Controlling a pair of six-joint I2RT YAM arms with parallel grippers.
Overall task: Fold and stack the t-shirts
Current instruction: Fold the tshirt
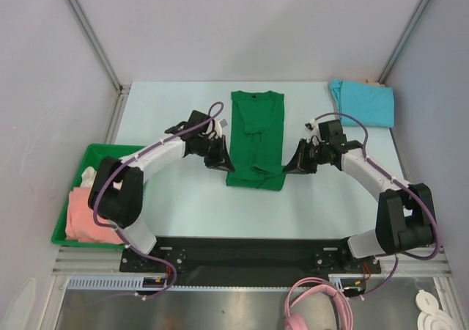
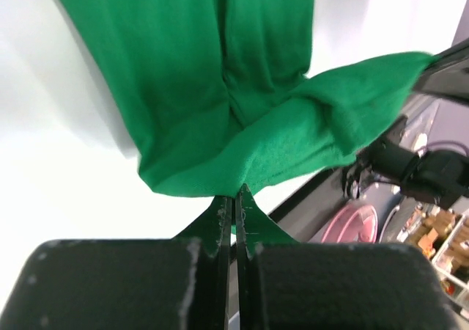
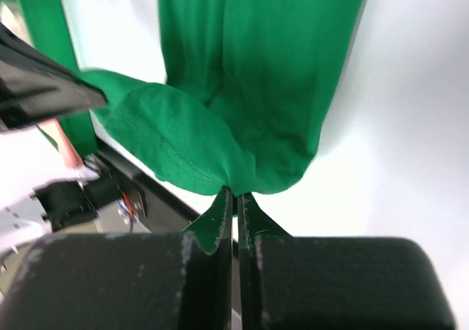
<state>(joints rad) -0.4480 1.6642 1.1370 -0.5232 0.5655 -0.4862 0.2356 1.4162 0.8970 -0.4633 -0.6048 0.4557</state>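
Observation:
A dark green t-shirt [image 1: 256, 136] lies lengthwise in the middle of the table, its sides folded in to a narrow strip. My left gripper [image 1: 223, 163] is shut on its near left hem corner [image 2: 220, 176]. My right gripper [image 1: 291, 166] is shut on the near right corner [image 3: 249, 176]. Both corners are lifted a little, and the hem [image 2: 344, 103] between them sags in a fold. A turquoise t-shirt [image 1: 362, 101] lies folded at the far right corner. A salmon-pink t-shirt [image 1: 84, 216] and some white cloth [image 1: 89, 174] sit in the tray.
A bright green plastic tray [image 1: 110, 152] stands at the table's left edge beside the left arm. Pink cable [image 1: 316, 306] coils below the table's near edge. Grey walls [image 1: 44, 66] close in the left, back and right sides.

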